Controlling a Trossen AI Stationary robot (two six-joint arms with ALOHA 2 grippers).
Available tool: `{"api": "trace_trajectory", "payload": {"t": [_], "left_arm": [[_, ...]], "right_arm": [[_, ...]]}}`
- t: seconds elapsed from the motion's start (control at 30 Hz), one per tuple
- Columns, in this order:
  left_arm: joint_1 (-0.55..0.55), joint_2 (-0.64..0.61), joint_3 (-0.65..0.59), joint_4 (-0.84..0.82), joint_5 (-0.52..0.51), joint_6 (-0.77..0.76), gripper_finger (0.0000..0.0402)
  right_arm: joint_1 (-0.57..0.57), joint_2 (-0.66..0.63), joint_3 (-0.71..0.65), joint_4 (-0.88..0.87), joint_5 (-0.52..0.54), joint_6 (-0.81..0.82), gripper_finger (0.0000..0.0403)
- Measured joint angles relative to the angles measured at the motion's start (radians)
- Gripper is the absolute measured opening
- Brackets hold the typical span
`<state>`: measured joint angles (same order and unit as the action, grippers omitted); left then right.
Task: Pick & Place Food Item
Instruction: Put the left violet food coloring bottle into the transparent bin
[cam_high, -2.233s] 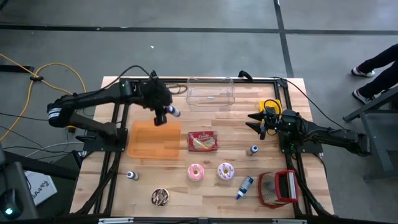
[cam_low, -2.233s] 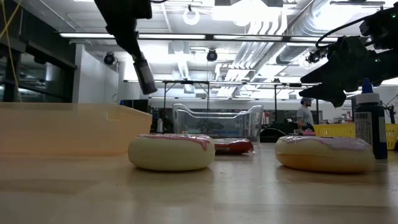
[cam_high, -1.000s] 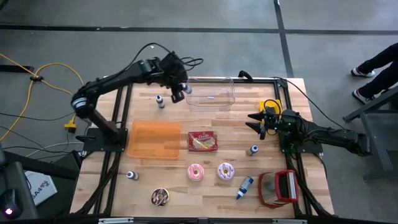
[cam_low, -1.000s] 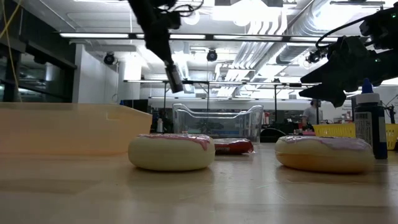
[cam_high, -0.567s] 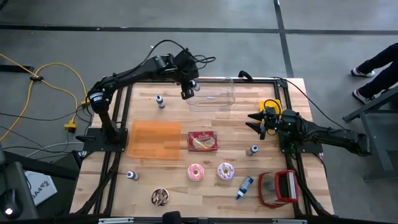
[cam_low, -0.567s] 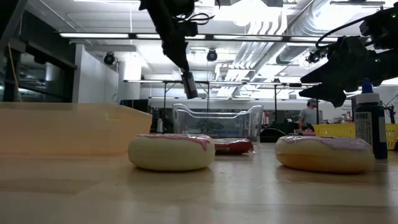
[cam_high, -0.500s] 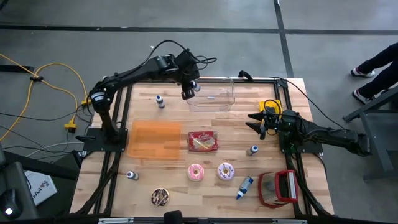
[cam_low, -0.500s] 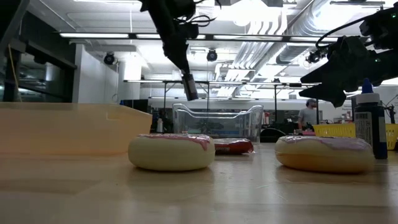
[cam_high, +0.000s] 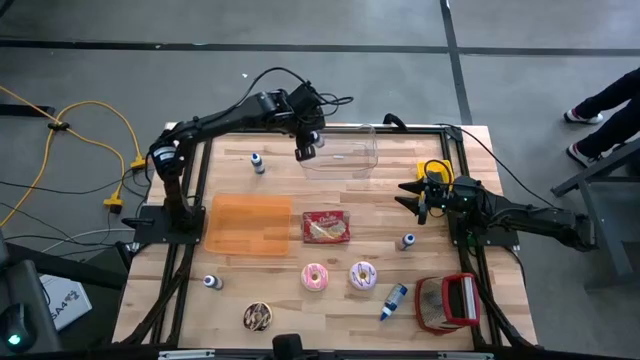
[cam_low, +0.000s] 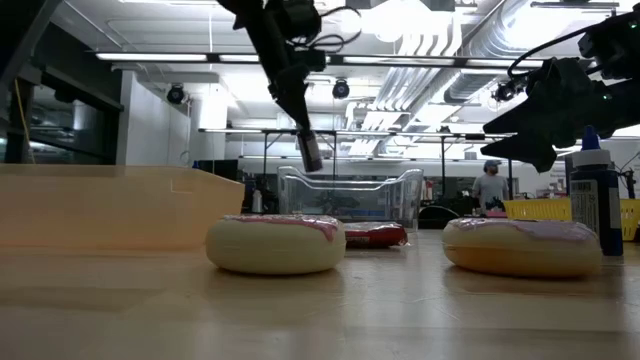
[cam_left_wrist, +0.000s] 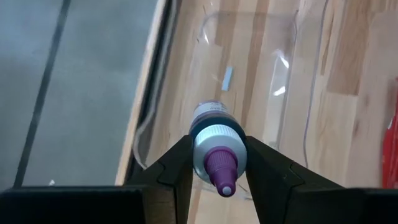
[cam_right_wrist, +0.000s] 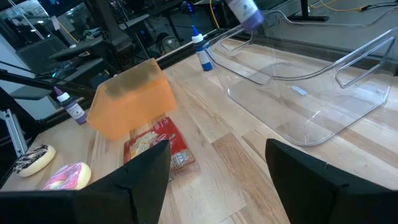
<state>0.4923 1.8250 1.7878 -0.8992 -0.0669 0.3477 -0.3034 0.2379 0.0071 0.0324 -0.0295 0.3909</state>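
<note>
Left gripper (cam_left_wrist: 214, 163) pinches purple-capped bottle (cam_left_wrist: 214, 149) by neck, 2 fingers (cam_left_wrist: 177, 169) clamped either side. Bottle hangs above left part of clear bin (cam_high: 338, 150), not inside yet. Judgement: carry bottle further over bin's open middle, clear of rim, lower before release so it does not bounce or roll out. Right gripper (cam_high: 418, 197) waits at right of table, fingers spread, empty.

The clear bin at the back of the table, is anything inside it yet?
Empty. The clear bin shows only bare wood through its floor; the left gripper holds the purple-capped bottle above it.
</note>
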Motion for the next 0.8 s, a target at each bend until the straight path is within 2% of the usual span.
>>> {"api": "trace_trajectory", "payload": {"t": [0.8], "left_arm": [[0.000,0.078,0.004,0.131,0.020,0.048,0.0116]], "right_arm": [[0.000,0.004,0.000,0.000,0.001,0.000,0.0250]]}}
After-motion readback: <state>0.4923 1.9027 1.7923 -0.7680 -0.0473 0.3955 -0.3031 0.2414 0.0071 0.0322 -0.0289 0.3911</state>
